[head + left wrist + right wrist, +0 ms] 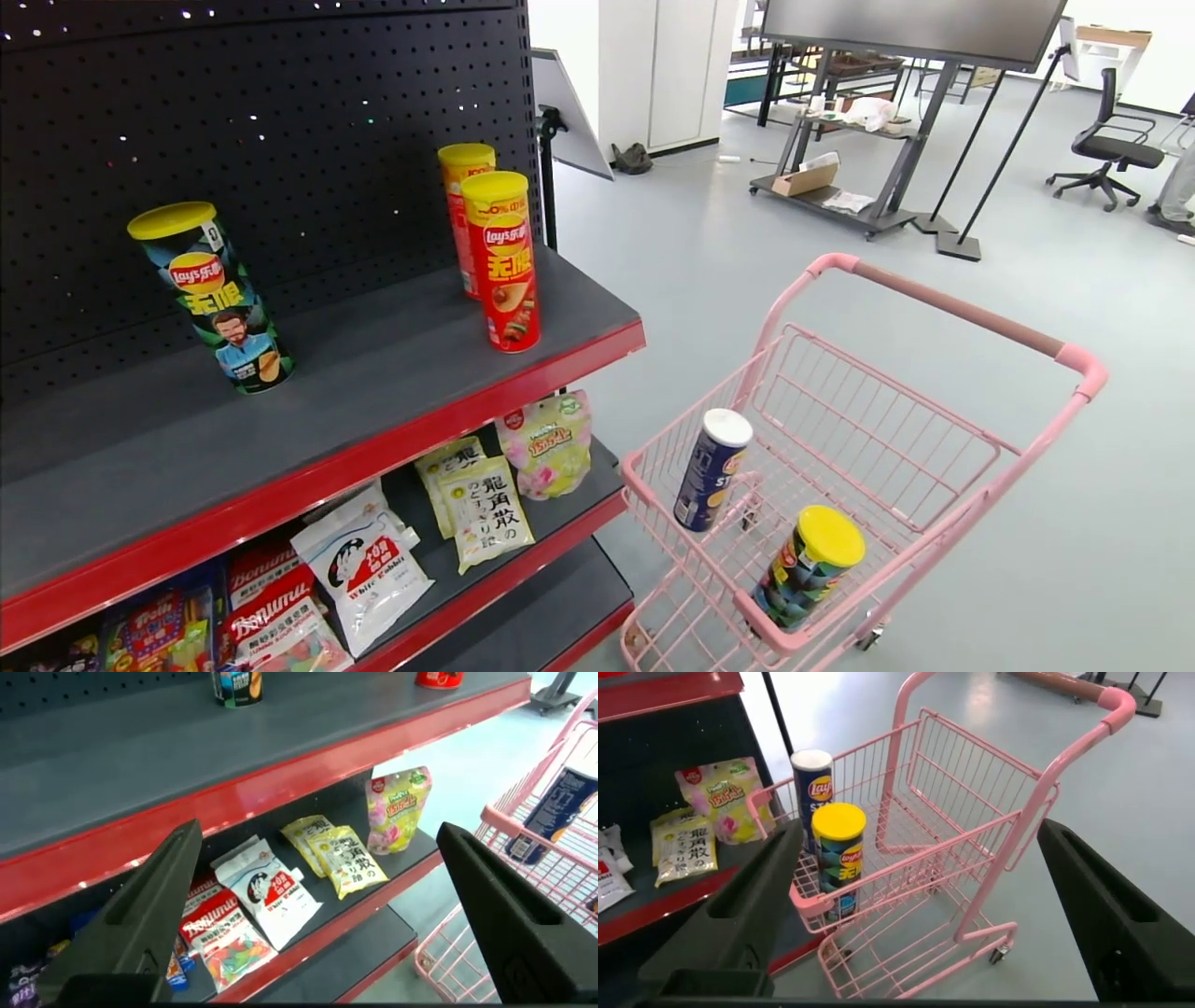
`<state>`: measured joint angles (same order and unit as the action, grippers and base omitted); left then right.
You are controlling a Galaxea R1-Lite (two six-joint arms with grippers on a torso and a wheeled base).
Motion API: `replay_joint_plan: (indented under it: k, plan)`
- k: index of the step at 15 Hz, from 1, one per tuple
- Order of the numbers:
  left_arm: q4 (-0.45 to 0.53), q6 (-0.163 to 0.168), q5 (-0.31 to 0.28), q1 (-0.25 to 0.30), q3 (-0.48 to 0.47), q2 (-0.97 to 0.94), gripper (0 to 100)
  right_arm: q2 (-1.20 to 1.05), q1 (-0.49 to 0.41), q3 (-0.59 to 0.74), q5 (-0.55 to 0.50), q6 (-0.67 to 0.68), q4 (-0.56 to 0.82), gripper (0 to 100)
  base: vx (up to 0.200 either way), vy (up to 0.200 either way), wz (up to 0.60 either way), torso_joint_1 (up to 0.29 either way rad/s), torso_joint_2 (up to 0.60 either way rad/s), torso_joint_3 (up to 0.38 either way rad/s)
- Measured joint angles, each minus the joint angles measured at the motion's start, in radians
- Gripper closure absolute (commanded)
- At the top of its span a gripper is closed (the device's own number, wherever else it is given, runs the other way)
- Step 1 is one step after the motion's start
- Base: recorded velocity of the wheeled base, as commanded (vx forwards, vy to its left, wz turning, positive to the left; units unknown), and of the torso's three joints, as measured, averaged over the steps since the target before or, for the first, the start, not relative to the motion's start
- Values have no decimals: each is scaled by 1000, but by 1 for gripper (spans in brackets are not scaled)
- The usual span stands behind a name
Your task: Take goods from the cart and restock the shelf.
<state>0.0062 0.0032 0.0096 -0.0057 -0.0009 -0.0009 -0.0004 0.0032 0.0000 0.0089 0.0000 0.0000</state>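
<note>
We find the left gripper with its two dark fingers spread wide and nothing between them. It faces the black-backed store shelf with red front edges and touches none of it. The right gripper is likewise fully spread and holds nothing. It looks down on the pink wire shopping cart from a way off, clear of its rim. In the cart's basket two of the goods stand on end: a dark blue cylindrical chip can with a white lid, against the basket wall nearest the shelf, and a dark patterned can with a yellow lid at the basket's near corner. The two are near each other but apart. On the top dark grey board three cans stand upright: a dark green can with a yellow lid toward the left and, well to its right, a front red can just ahead of a rear red can, near the board's right end. On the board below lie a white snack bag, pale yellow bags and a green-and-pink bag.
</note>
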Motion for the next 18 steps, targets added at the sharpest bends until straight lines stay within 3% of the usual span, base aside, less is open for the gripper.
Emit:
replay_joint_plan:
  k: [13,18]
  plan:
    - [1,0,0,0,0,0,0,0,0,0,0,0,1,0,0,0,0,-152,402,247]
    - [0,0,0,0,0,0,0,1,0,0,5,0,2,0,0,0,0,-29,79,52]
